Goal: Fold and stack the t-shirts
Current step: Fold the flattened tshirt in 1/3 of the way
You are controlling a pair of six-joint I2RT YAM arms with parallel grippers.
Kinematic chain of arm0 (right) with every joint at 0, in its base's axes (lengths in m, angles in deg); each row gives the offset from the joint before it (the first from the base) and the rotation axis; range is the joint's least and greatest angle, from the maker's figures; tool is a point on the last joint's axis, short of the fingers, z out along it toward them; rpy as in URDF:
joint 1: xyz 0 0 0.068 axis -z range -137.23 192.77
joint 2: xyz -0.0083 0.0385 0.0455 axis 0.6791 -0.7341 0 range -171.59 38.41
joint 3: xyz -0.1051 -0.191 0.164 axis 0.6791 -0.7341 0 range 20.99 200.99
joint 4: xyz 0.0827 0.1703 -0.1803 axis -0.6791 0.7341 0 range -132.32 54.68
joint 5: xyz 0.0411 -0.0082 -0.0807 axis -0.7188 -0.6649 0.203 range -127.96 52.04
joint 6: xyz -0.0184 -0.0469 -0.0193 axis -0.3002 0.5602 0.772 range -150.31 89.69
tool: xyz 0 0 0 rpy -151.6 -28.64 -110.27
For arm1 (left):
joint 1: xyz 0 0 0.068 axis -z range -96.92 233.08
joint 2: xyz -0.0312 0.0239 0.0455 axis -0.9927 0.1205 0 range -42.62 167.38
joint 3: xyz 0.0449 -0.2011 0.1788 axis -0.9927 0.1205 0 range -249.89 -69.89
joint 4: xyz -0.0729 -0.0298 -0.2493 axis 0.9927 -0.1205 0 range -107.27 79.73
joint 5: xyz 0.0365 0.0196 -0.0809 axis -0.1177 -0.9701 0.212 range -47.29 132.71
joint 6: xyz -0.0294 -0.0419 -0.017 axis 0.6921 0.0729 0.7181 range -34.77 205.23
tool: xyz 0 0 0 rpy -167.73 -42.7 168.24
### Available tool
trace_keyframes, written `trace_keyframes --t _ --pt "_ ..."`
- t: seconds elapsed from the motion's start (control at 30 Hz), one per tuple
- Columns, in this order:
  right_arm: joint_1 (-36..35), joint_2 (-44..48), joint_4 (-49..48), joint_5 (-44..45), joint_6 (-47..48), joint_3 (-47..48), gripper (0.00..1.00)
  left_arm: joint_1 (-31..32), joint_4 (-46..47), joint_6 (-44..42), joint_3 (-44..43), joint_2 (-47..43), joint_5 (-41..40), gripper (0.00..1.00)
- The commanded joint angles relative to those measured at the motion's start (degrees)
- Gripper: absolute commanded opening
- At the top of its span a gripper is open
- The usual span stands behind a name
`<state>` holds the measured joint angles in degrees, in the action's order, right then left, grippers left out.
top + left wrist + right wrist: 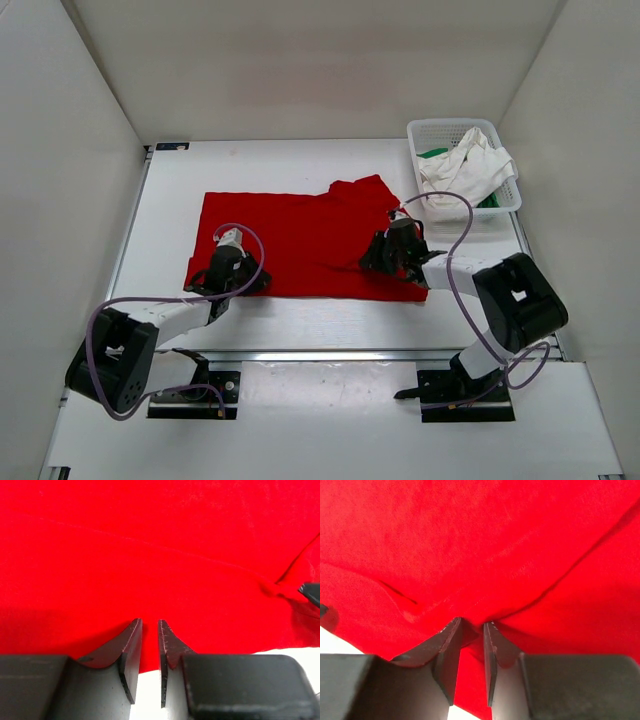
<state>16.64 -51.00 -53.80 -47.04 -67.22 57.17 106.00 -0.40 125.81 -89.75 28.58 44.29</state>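
Note:
The red t-shirt [300, 235] lies spread flat across the middle of the table. My left gripper [245, 280] [150, 622] rests at the shirt's near left edge [150, 555], its jaws a narrow gap apart, with cloth and bare table showing through the gap. My right gripper [370, 262] [472, 622] presses into the shirt's near right part [485, 540], jaws apart, with a raised fold of red cloth between them and creases running out from the tips. The off-white t-shirt [465, 170] and the green t-shirt [432, 154] are heaped in the basket.
The white mesh basket [430, 128] stands at the table's far right corner. White walls close in the table on the left, back and right. A bare strip of table [330, 320] runs between the shirt's near edge and the arm bases.

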Motion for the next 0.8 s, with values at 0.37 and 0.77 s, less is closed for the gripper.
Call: trace_keyframes --t 0.37,0.77 --pt "0.5 -12.3 -1.1 -4.2 -2.2 22.7 0.18 0.6 1.9 1.7 1.7 -4.4 1.7 0.3" --pt "-1.0 -1.5 1.3 -0.5 1.7 11.3 0.0 8.3 1.4 1.3 -4.0 -0.7 -1.3 0.31"
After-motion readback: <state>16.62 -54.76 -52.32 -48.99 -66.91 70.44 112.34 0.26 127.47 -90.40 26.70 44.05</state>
